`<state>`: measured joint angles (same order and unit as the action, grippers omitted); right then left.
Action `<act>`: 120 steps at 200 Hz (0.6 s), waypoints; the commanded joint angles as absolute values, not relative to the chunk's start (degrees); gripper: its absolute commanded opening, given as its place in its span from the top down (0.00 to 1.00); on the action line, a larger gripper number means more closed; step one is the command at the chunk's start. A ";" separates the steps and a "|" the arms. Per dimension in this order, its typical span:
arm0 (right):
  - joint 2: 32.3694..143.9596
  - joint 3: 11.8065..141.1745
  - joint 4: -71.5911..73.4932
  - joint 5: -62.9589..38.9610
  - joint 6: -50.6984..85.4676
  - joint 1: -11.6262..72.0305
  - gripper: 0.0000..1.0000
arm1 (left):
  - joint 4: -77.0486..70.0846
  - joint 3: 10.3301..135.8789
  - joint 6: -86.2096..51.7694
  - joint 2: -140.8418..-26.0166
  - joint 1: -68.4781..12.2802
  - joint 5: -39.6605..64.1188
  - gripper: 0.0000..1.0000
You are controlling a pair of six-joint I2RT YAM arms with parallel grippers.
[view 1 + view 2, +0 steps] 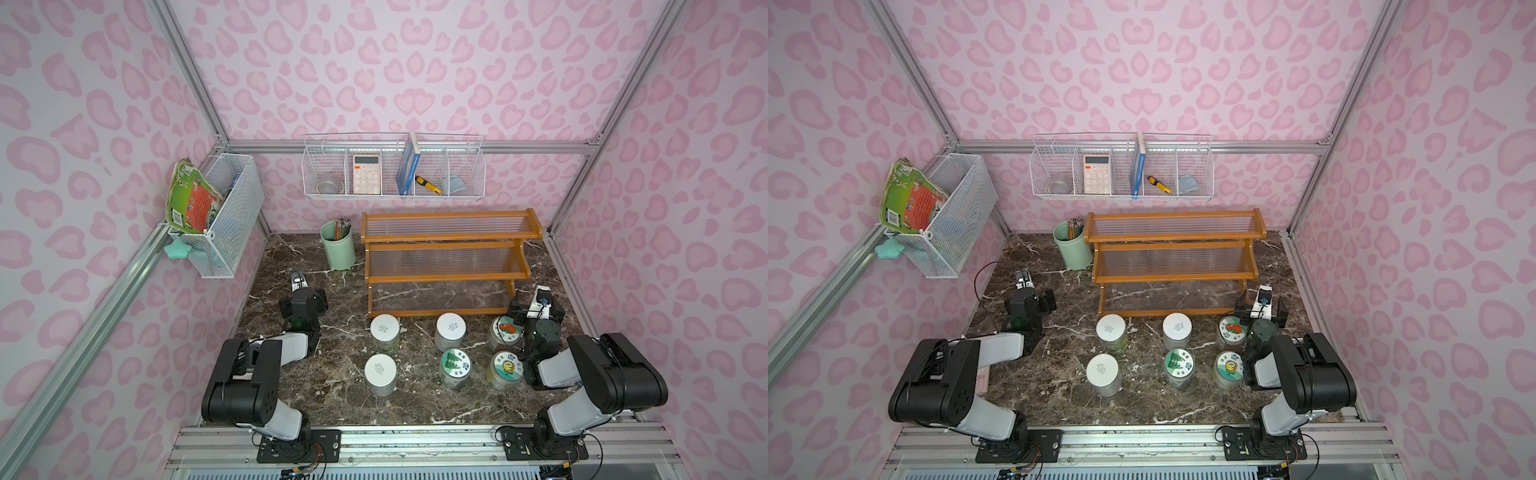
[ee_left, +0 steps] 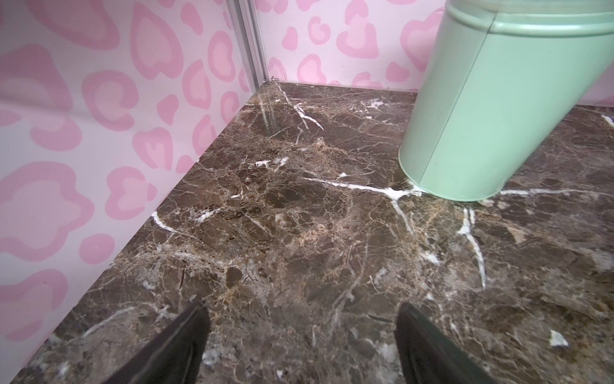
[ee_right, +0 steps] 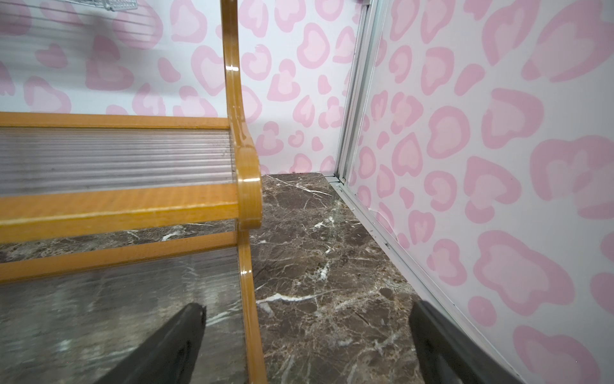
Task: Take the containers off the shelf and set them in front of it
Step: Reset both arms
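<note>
The right tool (image 3: 307, 306), a black two-fingered gripper, is spread wide and pinches nothing. It hangs low over the dark brown marble bench (image 3: 319, 246). Just ahead of it is the right end post of the stepped shelf (image 3: 247, 173), an orange-brown wooden frame with clear ribbed panels. In the right wrist view one finger shows against the lowest clear panel and the other lies near the pink-patterned side wall (image 3: 498, 166).

The left tool (image 2: 300, 309), also black and two-fingered, is likewise spread, with only bare bench between its fingers. It hangs near the left wall, and the mint-green metal pencil cup (image 2: 481, 109) stands ahead of it and to one side.

In both top views the six small clear cylindrical jars stand upright on the bench in front of the shelf (image 1: 449, 249), in two rows of three and apart from one another. The row just before the shelf's foot holds a white-lidded jar (image 1: 385, 326), a second white-lidded jar (image 1: 450, 326) and a jar with a red-fruit lid (image 1: 506, 328), which the right arm's wrist partly overlaps. The nearer row holds a third white-lidded jar (image 1: 380, 370), a green-leaf-lidded jar (image 1: 455, 361) and a sunflower-lidded jar (image 1: 505, 365).

A white wire basket (image 1: 392, 166) on the back wall holds a calculator and a book.
</note>
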<state>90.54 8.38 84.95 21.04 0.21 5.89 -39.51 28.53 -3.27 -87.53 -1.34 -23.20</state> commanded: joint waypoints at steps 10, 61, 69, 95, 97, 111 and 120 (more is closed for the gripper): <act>90.57 7.22 88.20 19.74 -0.01 5.98 0.01 | -38.85 29.00 -3.52 -87.71 -1.32 -22.98 0.09; 90.67 6.43 89.74 20.22 0.00 6.06 0.01 | -38.78 28.98 -3.51 -87.71 -1.30 -22.89 0.09; 90.62 5.86 90.79 20.19 0.00 6.06 0.01 | -38.85 28.93 -3.52 -87.71 -1.31 -22.94 0.09; 90.62 6.38 90.11 20.65 0.09 6.02 0.01 | -38.76 29.09 -3.52 -87.71 -1.25 -22.88 0.09; 90.64 6.43 89.92 20.65 0.09 6.05 0.01 | -38.76 29.09 -3.52 -87.67 -1.21 -22.93 0.09; 90.62 6.68 89.45 20.65 0.09 6.06 0.01 | -38.76 28.95 -3.52 -87.69 -1.29 -22.94 0.09; 90.70 6.62 89.55 20.60 0.11 6.06 0.01 | -38.77 29.00 -3.52 -87.71 -1.27 -22.87 0.09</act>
<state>90.63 6.42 88.09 20.27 0.14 6.00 -39.51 28.53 -3.27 -87.53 -1.34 -23.18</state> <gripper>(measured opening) 0.991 0.912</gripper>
